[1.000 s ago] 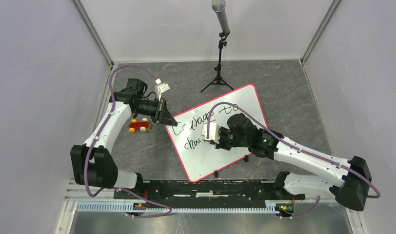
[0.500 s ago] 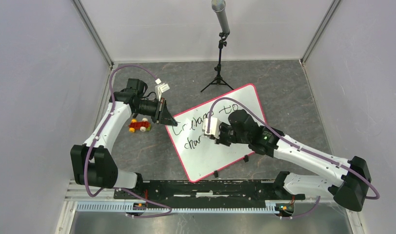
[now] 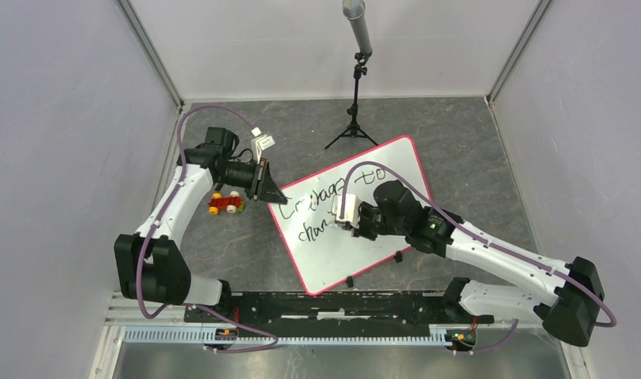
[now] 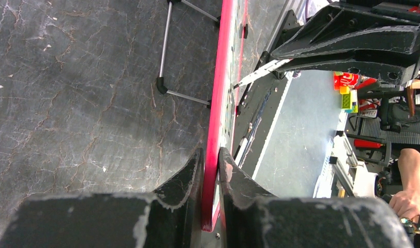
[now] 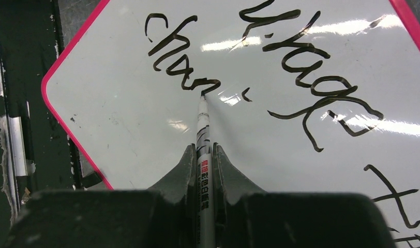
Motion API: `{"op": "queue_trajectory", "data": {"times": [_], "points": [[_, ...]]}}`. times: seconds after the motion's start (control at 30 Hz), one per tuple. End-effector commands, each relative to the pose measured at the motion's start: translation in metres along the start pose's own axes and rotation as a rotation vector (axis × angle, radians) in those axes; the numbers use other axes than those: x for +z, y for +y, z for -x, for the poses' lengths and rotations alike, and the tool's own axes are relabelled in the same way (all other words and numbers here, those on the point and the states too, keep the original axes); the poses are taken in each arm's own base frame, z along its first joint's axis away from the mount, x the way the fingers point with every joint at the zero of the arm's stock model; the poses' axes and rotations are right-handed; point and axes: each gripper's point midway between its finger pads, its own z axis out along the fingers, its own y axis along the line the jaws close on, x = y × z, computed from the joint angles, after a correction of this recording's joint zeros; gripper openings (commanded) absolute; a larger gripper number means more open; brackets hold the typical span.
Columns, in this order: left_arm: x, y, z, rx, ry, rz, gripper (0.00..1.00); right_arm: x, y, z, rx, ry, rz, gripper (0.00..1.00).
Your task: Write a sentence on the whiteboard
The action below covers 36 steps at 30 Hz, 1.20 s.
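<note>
**Ana:** Two arms over what, exactly?

**Ben:** Over a dark grey, crackle-veined bench [image 3: 475, 158]. The large flat white whiteboard [image 3: 333, 260], with a thin pink-red rim and rounded corners, lay askew near the middle of it. One corner pointed toward the arm bases.

**Ana:** And the claws?

**Ben:** The left claw [image 4: 210, 155] pinched the board's pink rim between both fingers at the left edge. The right claw [image 5: 203, 150] hung over the board's middle, clamped around a slim white marker pen [image 5: 203, 124].

**Ana:** Where was the writing?

**Ben:** The black handwritten sentence [image 5: 307, 78] ran in two slanted lines across the board. The upper line read roughly "courage to". The lower one reached only "chan", and the marker's tip touched the surface at the end of that last stroke.

**Ana:** Anything smaller?

**Ben:** A small red-and-yellow toy car [image 3: 226, 204] sat on the bench. It was off the board, near the left claw.
</note>
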Motion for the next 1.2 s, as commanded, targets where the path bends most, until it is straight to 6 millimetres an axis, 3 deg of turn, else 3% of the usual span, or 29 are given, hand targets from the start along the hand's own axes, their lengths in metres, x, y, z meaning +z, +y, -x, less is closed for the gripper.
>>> {"op": "queue_trajectory", "data": {"times": [0.0,0.2,0.43,0.9,1.17], "points": [[0.003,0.006,0.004,0.038,0.011,0.042,0.02,-0.001,0.009,-0.016,0.021,0.037,0.026,0.0],[0.004,0.006,0.004,0.036,0.013,0.041,0.02,-0.005,0.013,-0.009,0.008,0.016,0.039,0.0],[0.004,0.005,0.003,0.038,0.012,0.041,0.02,-0.017,-0.007,0.014,0.007,-0.039,-0.025,0.0],[0.004,0.003,0.003,0.044,0.011,0.038,0.02,-0.017,-0.032,0.016,0.028,-0.028,-0.124,0.0],[0.003,0.004,0.003,0.045,0.012,0.04,0.02,-0.008,-0.026,0.018,0.029,-0.033,-0.072,0.0]]}}
